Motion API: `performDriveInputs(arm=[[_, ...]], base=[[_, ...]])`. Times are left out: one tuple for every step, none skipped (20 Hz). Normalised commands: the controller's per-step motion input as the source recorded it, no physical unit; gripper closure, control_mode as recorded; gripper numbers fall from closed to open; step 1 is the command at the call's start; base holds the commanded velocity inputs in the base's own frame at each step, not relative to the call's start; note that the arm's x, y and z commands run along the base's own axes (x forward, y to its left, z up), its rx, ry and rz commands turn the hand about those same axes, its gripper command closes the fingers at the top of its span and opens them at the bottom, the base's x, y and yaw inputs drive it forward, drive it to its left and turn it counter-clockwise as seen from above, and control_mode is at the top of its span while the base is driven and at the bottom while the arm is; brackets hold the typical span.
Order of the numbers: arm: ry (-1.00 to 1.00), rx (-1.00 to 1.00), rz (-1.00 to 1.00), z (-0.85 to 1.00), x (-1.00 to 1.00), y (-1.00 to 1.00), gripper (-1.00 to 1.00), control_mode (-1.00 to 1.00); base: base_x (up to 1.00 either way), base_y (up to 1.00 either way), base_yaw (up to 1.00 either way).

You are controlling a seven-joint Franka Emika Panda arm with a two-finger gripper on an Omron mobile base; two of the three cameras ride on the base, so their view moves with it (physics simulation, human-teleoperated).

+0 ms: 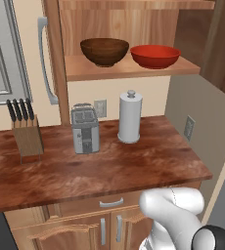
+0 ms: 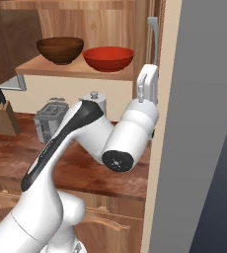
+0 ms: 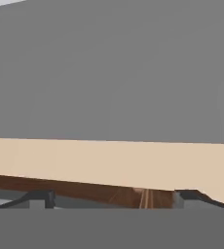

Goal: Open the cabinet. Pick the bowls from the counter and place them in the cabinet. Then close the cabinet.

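The cabinet [image 1: 124,24] stands open, both doors swung out. On its shelf [image 1: 134,70] sit the bowls side by side: the dark brown wooden one [image 1: 104,51] [image 2: 60,49] to the left, the glossy red one [image 1: 155,56] [image 2: 108,58] to the right. The counter [image 1: 85,166] below carries neither bowl. In the right base view my white hand [image 2: 148,84] is raised against the edge of the right door [image 2: 157,54], just under its grey bar handle [image 2: 152,29]. My gripper [image 3: 116,199] is open, tips wide apart, with a strip of brown wood between them.
A knife block [image 1: 26,132], a toaster [image 1: 85,129] and a paper towel holder [image 1: 130,117] stand on the counter. A tall grey panel [image 2: 204,123] rises close on the right. Base cabinet doors [image 1: 109,229] lie under the counter edge.
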Motion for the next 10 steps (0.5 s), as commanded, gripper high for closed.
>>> performDriveInputs(arm=[[0.00,0.02,0.00,-0.24,0.53,0.14,-1.00,-1.00],[0.00,0.04,0.00,-0.26,0.57,0.25,-1.00,-1.00],[0.00,0.05,0.00,-0.34,0.59,0.41,-1.00,-1.00],[0.00,0.06,0.00,-0.36,0.59,0.57,-1.00,-1.00],[0.00,0.08,0.00,-0.45,0.62,0.66,-1.00,-1.00],[0.00,0.08,0.00,-0.48,0.64,0.79,-1.00,-1.00],[0.00,0.07,0.00,-0.47,0.61,0.86,-1.00,-1.00],[0.00,0.06,0.01,-0.47,0.61,0.91,-1.00,-1.00],[-0.03,0.05,0.02,-0.41,0.59,0.99,-1.00,-1.00],[-0.04,0.04,0.03,-0.39,0.62,1.00,-1.00,-1.00]], base=[[0.00,0.00,0.00],[0.00,0.00,0.00],[0.00,0.00,0.00],[0.00,0.00,0.00],[0.00,0.00,0.00],[0.00,0.00,0.00],[0.00,0.00,0.00],[0.00,0.00,0.00],[0.00,0.00,0.00],[0.00,0.00,0.00]])
